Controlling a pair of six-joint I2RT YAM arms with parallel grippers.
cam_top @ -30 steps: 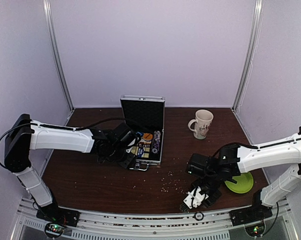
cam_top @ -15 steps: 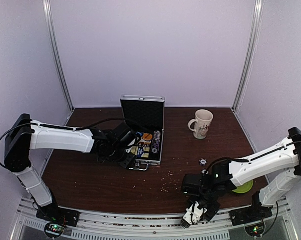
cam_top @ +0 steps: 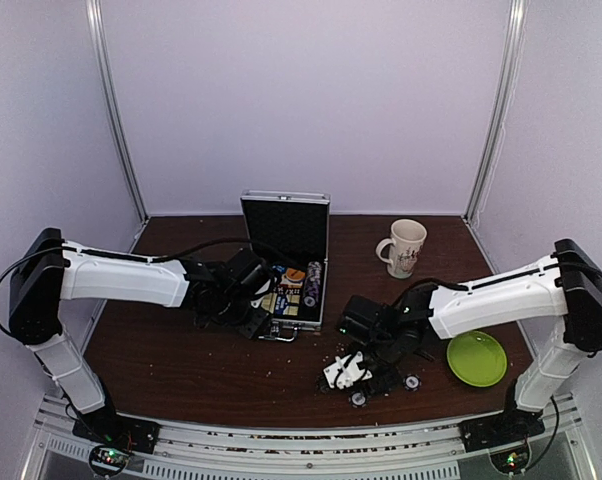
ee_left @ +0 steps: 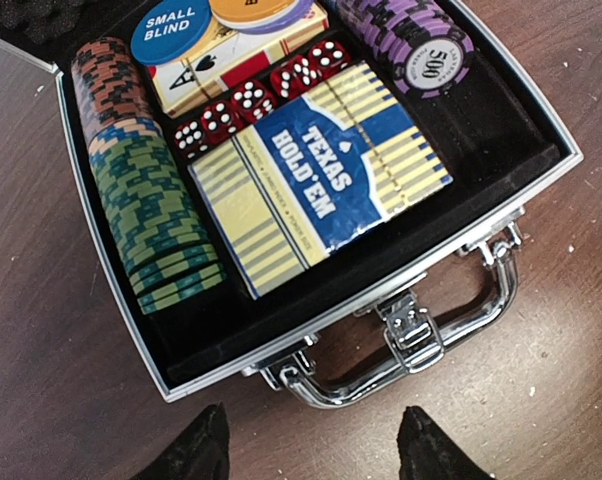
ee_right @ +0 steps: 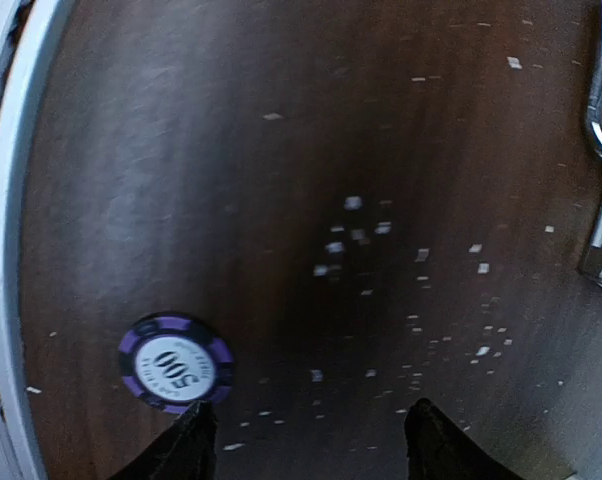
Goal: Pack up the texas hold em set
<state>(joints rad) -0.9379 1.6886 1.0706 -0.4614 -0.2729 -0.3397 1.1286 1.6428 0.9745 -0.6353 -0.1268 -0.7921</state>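
Note:
The silver case (cam_top: 293, 312) lies open at mid table with its lid (cam_top: 285, 224) upright. In the left wrist view its black tray (ee_left: 501, 130) holds green and brown chips (ee_left: 146, 205), purple chips (ee_left: 411, 40), red dice (ee_left: 251, 100) and the blue-cream deck (ee_left: 316, 175); the handle (ee_left: 421, 350) faces me. My left gripper (ee_left: 311, 450) hovers open just before that handle, empty. A loose purple 500 chip (ee_right: 175, 362) lies on the table, right by the left fingertip of my open, empty right gripper (ee_right: 311, 445). Two loose chips (cam_top: 358, 398) (cam_top: 412, 381) show from above near the right gripper (cam_top: 346, 375).
A cream mug (cam_top: 403, 247) stands at the back right. A lime green plate (cam_top: 477, 358) lies at the front right, beside the right arm. Pale crumbs (ee_right: 356, 235) are scattered over the dark wooden table between the case and the front rail (cam_top: 281, 440).
My right arm has swung from the front right edge leftward and inward, toward mid table, uncovering the green plate. Its jaws shifted in width. The left arm has not moved.

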